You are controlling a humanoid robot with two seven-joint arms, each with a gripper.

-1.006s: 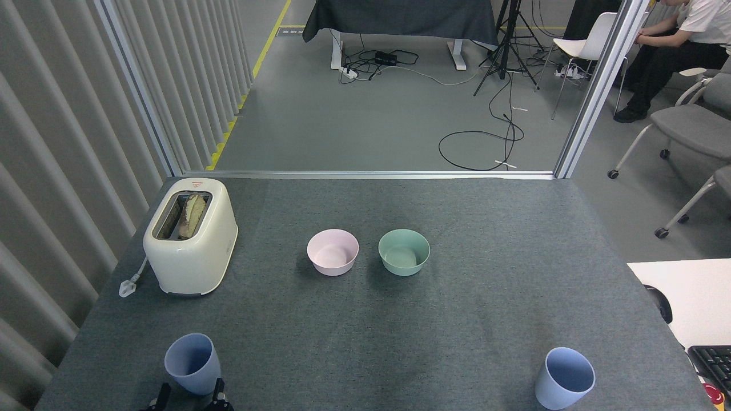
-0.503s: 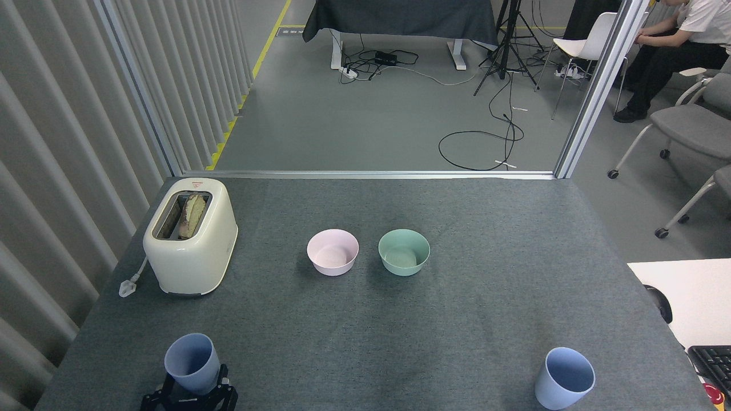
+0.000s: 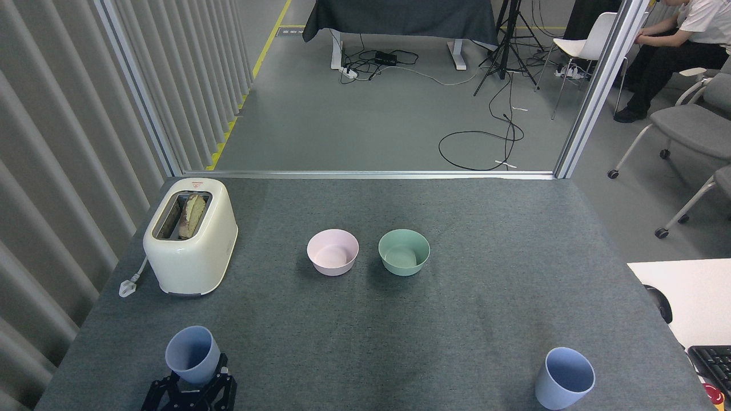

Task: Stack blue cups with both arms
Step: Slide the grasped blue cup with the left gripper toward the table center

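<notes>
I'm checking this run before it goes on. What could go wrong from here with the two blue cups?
1. The left gripper holds the left matte periwinkle-blue tumbler only near its base; the cup could slip or tip.
2. The right matte periwinkle-blue tumbler stands near the front edge of the grey felt-covered table; a clumsy reach might push it off.
3. The right gripper is not in view, so its approach cannot be checked.
</notes>
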